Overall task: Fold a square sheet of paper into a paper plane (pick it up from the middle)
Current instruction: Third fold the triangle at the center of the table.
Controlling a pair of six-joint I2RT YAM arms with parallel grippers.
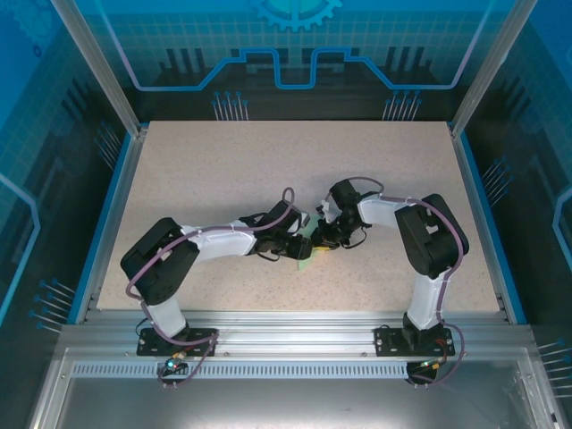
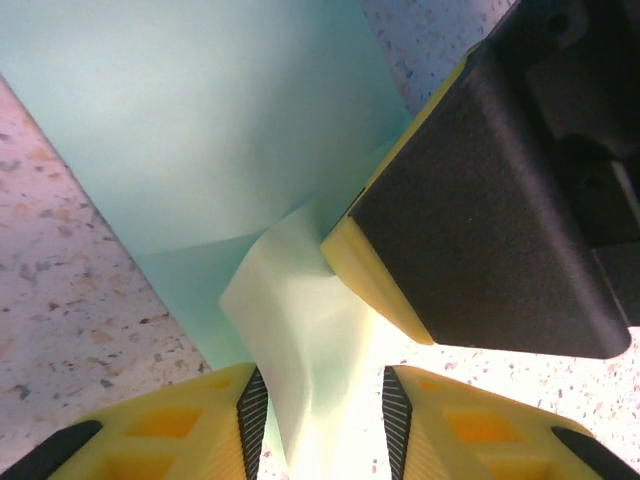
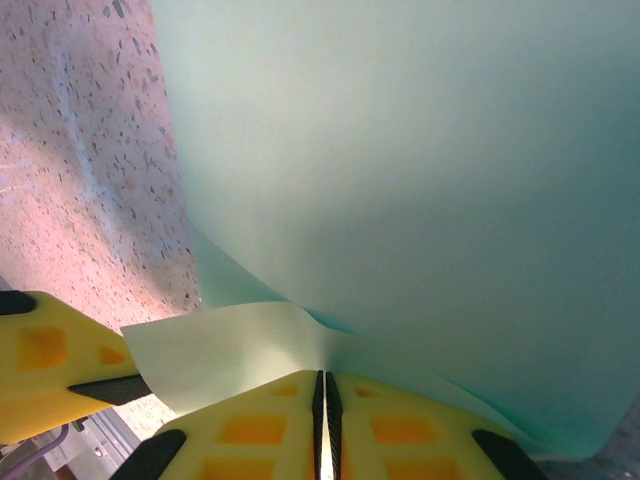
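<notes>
The pale mint sheet of paper (image 1: 307, 258) lies near the middle of the speckled surface (image 1: 223, 170), just where the two arms meet, with part of it lifted off the surface. The right tool (image 3: 323, 385) is pinched tight on a raised fold of the sheet. The left tool (image 2: 320, 405) stands narrowly parted, and a paler flap runs up between its pads unclamped. One black-and-yellow finger (image 2: 470, 230) of the right tool crowds in just beside that flap and hides the surface behind it. Blue panels (image 1: 54, 134) wall the surface, and an aluminium rail (image 1: 286, 326) runs along its near edge.
</notes>
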